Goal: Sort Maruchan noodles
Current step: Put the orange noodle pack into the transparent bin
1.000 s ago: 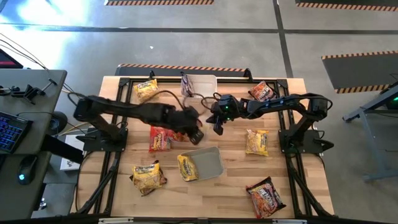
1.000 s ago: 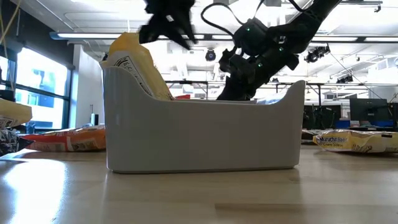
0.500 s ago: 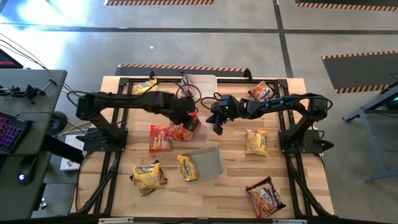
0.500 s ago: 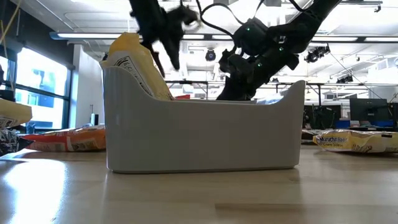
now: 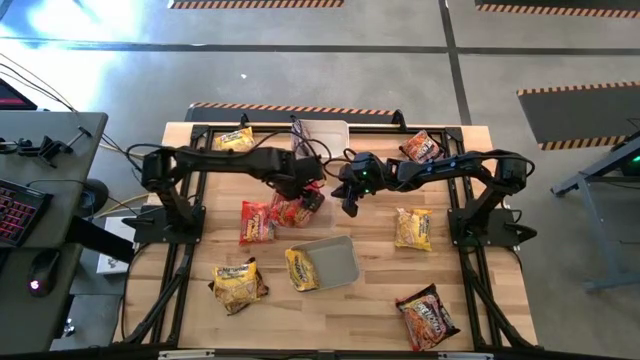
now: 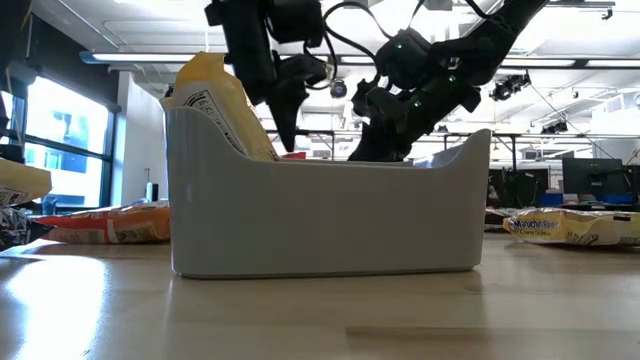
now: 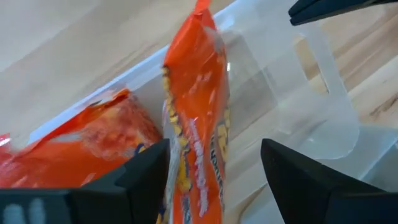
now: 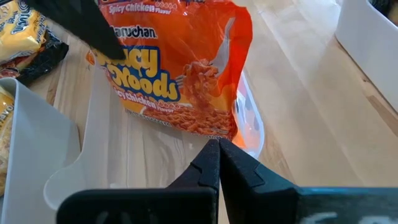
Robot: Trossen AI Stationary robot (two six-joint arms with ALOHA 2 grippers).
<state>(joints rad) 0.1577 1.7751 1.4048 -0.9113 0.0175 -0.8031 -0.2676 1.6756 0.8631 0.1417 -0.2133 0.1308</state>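
A red noodle packet (image 7: 199, 112) stands on edge in a clear tub (image 7: 298, 93) near the table's middle, and it also shows in the right wrist view (image 8: 180, 74). A second red packet (image 7: 93, 137) lies beside it in the tub. My left gripper (image 5: 305, 195) hangs open over the standing packet, one finger on each side of it (image 7: 214, 144). My right gripper (image 5: 348, 205) is shut, with its tips (image 8: 217, 144) at the tub's right end. A yellow packet (image 5: 302, 268) leans in a grey tub (image 5: 340, 262). My right gripper's shut fingertips stand at the clear tub's rim (image 8: 249, 134), slanting down from the table's right. I cannot tell whether they touch it.
Yellow packets lie at the far left (image 5: 232, 140), near left (image 5: 238, 285) and right (image 5: 413, 228). Dark red packets lie at the far right (image 5: 420, 147) and near right (image 5: 428, 315). A pale tub (image 5: 320, 135) stands at the far edge. The grey tub (image 6: 330, 220) fills the low view.
My left gripper has gone toward the far edge and down over the clear tub. It has opened over the red packet, which stands on edge in the tub.
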